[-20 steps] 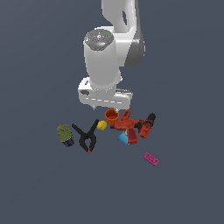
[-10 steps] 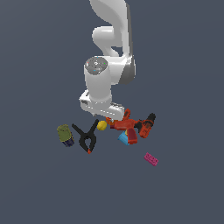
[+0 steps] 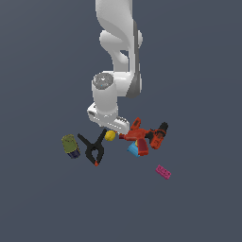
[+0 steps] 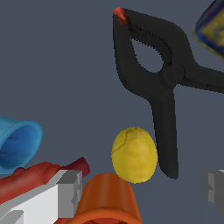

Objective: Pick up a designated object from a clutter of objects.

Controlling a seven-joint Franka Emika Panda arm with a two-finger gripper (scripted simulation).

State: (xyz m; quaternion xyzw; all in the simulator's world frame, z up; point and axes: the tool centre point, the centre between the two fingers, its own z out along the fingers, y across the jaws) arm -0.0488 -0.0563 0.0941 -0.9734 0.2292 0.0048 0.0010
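The designated object, a small yellow ball [image 4: 134,154], lies on the floor between the black clamp [image 4: 162,83] and the orange cup [image 4: 107,199]. My gripper [image 4: 141,187] is open above it, with grey fingertips [image 4: 70,190] wide apart on either side and nothing held. In the exterior view the ball [image 3: 110,135] shows just under the white hand [image 3: 108,116], which hides the fingers and the orange cup. The clutter of objects around it includes the red-and-black drill [image 3: 146,137] and the blue piece [image 3: 134,149].
The black clamp [image 3: 94,149] lies touching or nearly touching the ball. An olive-green box [image 3: 71,145] sits toward the exterior view's left. A pink brick [image 3: 163,172] lies apart toward the exterior view's right. The blue piece [image 4: 17,142] and drill [image 4: 39,177] sit beside one finger.
The arm has lowered toward the clutter. The hand has come down over the orange cup and now sits right above the yellow ball.
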